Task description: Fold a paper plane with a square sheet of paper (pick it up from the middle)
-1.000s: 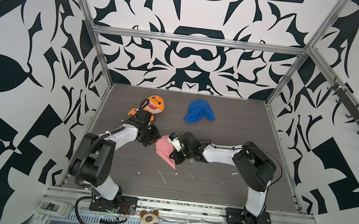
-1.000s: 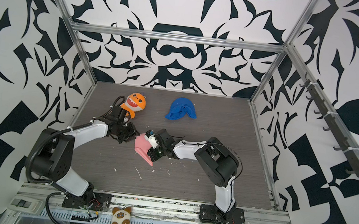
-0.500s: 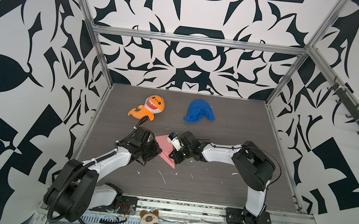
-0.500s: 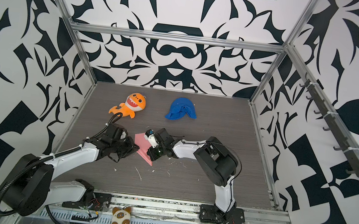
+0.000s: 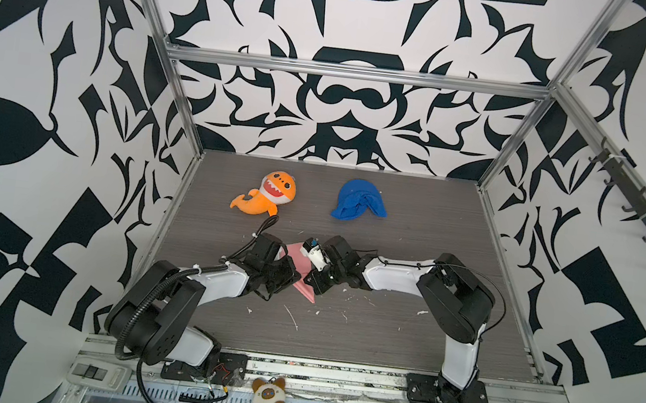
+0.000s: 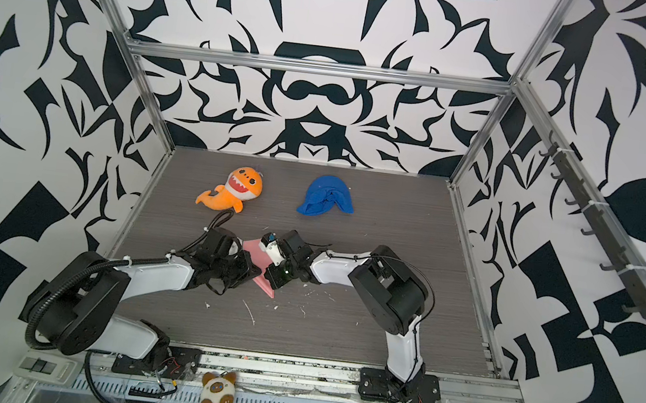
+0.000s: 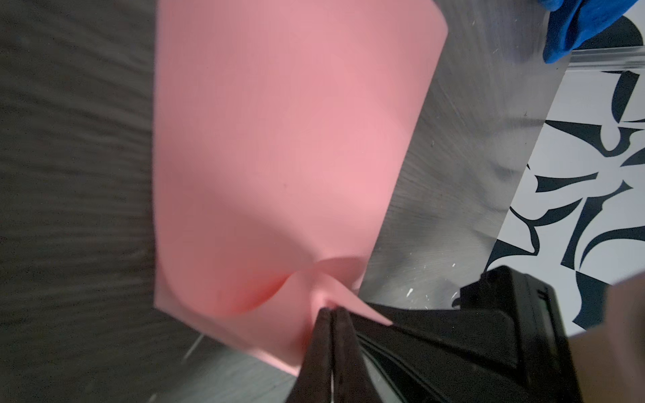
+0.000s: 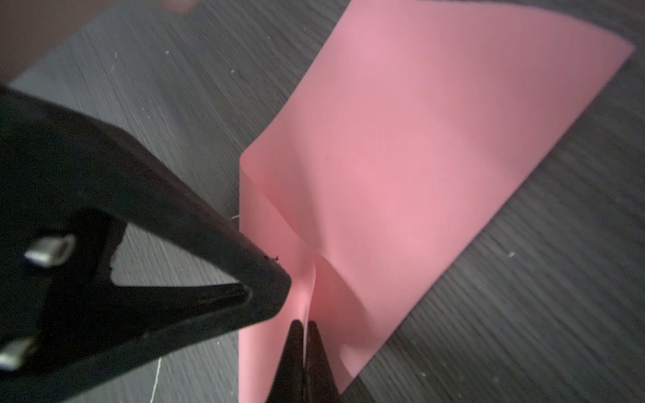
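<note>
Lying near the middle of the dark bench (image 5: 379,343), the square sheet of paper (image 7: 279,139) buckles upward along 1 side. The 2 claws meet there: the left gripper (image 7: 330,310) is clenched on a pinched pink ridge, and just beside it the right gripper (image 8: 303,322) is clamped on the sheet too.

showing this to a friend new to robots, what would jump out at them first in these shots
The bold black-and-white patterned walls hit first, wrapping the workspace. On the dark table, the pink square sheet of paper stands out, pinched side by side by the left end effector and the right end effector, both shut on it. Behind it lie an orange shark plush and a blue cloth lump.
</note>
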Available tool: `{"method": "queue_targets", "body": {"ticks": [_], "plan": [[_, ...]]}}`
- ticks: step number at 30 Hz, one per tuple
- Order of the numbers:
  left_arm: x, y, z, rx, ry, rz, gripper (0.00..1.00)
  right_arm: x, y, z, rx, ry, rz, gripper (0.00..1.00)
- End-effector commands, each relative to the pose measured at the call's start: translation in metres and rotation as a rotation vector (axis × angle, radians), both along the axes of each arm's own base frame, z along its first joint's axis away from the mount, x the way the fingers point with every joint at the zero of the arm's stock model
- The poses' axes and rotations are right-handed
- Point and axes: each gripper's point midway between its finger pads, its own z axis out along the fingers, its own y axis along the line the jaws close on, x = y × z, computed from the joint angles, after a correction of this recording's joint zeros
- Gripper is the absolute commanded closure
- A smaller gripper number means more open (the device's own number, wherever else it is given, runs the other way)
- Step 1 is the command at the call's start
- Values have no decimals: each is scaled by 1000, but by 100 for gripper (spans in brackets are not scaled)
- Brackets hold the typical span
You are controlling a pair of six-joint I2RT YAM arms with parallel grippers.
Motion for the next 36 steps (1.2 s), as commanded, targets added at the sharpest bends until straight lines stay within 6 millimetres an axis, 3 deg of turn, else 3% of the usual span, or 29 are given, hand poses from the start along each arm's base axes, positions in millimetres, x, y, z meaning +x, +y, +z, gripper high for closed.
{"method": "queue_targets", "body": {"ticks": [1, 14, 16, 20, 22, 24, 26, 29, 36], "plan": [[-8, 6, -14, 27, 3, -9, 94, -1, -9, -15, -60, 37, -14, 95], [-24, 19, -45, 98, 58, -13, 94, 2, -8, -12, -48, 49, -23, 93], [-26, 22, -50, 113, 69, -8, 96, 4, -4, -2, -19, 59, -30, 91], [-31, 27, -56, 147, 103, -3, 98, 19, 2, 35, 49, 82, -93, 80], [-31, 29, -57, 162, 110, -4, 98, 26, -1, 53, 77, 86, -133, 73], [-32, 30, -57, 173, 121, -1, 98, 27, -8, 65, 87, 83, -162, 61], [-31, 31, -56, 181, 131, 5, 98, 24, -15, 71, 71, 91, -190, 58], [-30, 33, -54, 194, 139, 12, 98, 13, -18, 69, 67, 179, -216, 60], [-26, 36, -50, 215, 149, 43, 98, -18, -3, 56, 102, 392, -188, 83]]}}
